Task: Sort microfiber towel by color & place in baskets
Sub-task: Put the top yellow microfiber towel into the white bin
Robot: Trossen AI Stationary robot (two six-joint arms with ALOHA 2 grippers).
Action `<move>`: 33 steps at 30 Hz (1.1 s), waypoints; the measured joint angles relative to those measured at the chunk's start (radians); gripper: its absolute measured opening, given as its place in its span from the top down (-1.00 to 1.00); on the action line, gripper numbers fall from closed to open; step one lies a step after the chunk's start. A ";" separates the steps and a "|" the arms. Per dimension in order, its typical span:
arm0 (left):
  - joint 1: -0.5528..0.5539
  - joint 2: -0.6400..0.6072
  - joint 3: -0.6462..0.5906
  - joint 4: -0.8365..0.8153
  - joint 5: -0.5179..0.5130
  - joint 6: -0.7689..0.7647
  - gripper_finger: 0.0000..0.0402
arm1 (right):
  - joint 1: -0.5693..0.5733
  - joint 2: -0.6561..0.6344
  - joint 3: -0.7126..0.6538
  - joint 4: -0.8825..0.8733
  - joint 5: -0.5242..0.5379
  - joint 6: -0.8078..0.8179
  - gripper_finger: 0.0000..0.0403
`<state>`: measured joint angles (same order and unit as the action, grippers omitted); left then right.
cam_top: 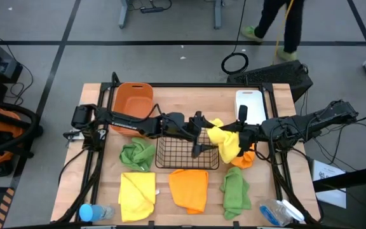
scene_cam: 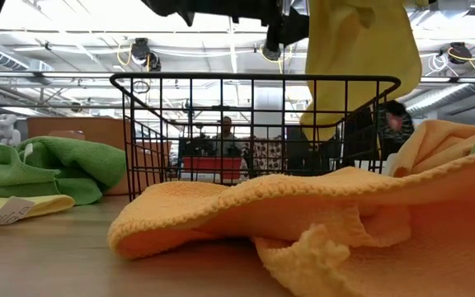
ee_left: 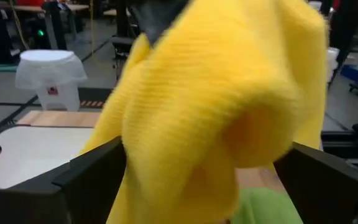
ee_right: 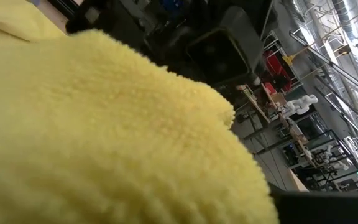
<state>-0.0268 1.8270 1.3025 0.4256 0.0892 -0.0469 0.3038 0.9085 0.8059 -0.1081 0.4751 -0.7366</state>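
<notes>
Towels lie along the near edge in front of the square black wire-mesh basket (cam_top: 187, 152): a flat yellow microfiber towel (cam_top: 137, 194) near-left of it, a spread orange microfiber towel (cam_top: 189, 187) just before its front wall, a long green microfiber towel (cam_top: 234, 191) near-right, and a bunched green towel (cam_top: 137, 153) just left of its wall. Over the basket's right rim hangs a bright yellow towel (cam_top: 224, 141), lifted clear of the table, a crumpled orange towel (cam_top: 244, 158) under it just right of the basket. The right gripper (cam_top: 241, 134) is at that rim with its jaws pinched closed on the hanging cloth, which fills its wrist view. The left gripper (cam_top: 200, 130) reaches across above the basket, fingers (ee_left: 92, 180) spread wide to either side of the same yellow cloth, not closed on it. This looks like a handover or regrasp of the yellow towel, mid-sort, every container apparently empty. Next calls for the left jaws to close on a fold as the right lets go. Beyond the basket, the oblong orange plastic tub (cam_top: 132, 102) sits far-left and the white rectangular cutting board (cam_top: 250, 105) far-right.
</notes>
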 joint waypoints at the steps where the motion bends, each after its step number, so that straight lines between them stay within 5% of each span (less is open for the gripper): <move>1: 0.005 0.003 0.000 0.006 0.002 0.000 -0.90 | 0.000 0.000 0.000 0.000 0.000 0.003 1.00; 6: 0.022 0.003 0.000 0.034 0.052 0.003 -0.43 | 0.000 0.000 0.000 0.000 0.000 0.017 1.00; 14: 0.026 0.002 0.000 0.073 0.096 0.079 0.89 | -0.001 0.000 0.000 -0.009 0.000 0.251 0.87; 33: 0.118 -0.217 -0.001 -0.161 0.105 0.239 0.95 | 0.002 -0.112 -0.001 -0.345 0.100 0.751 -0.28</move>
<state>0.0914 1.6103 1.3018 0.2650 0.1939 0.1918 0.3058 0.7969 0.8047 -0.4532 0.5751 0.0143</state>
